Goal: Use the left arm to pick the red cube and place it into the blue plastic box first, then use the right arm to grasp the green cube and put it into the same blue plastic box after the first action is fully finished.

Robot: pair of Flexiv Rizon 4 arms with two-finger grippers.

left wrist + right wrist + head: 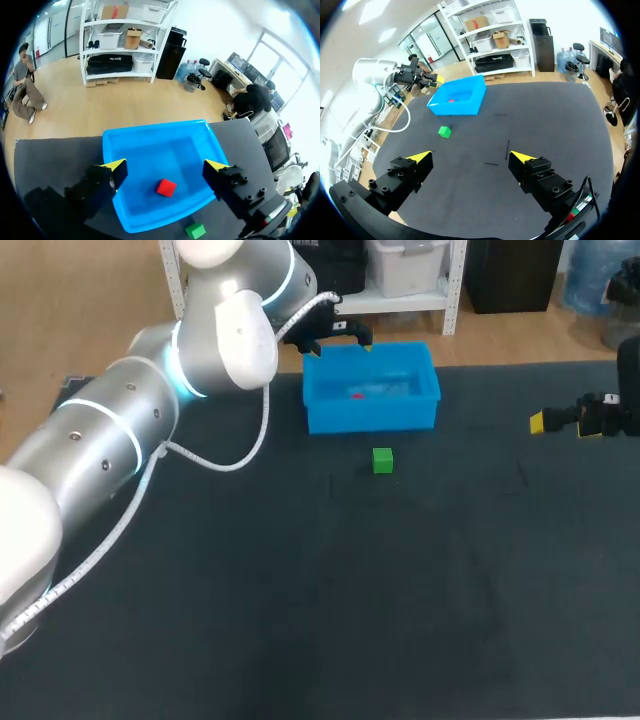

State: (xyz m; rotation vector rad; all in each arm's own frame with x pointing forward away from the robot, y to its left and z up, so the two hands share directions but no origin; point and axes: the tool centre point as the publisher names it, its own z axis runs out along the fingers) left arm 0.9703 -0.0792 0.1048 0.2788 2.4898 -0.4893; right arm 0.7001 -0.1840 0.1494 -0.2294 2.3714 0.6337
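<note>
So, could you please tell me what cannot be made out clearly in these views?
Head view: the left gripper is partly hidden behind its own arm.
Head view: the right gripper is partly cut off by the picture's edge; one yellow tip shows.
Head and right wrist views: the red cube is a tiny speck inside the blue box.

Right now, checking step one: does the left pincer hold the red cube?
No, the red cube lies in the blue box, left pincer open.
</note>
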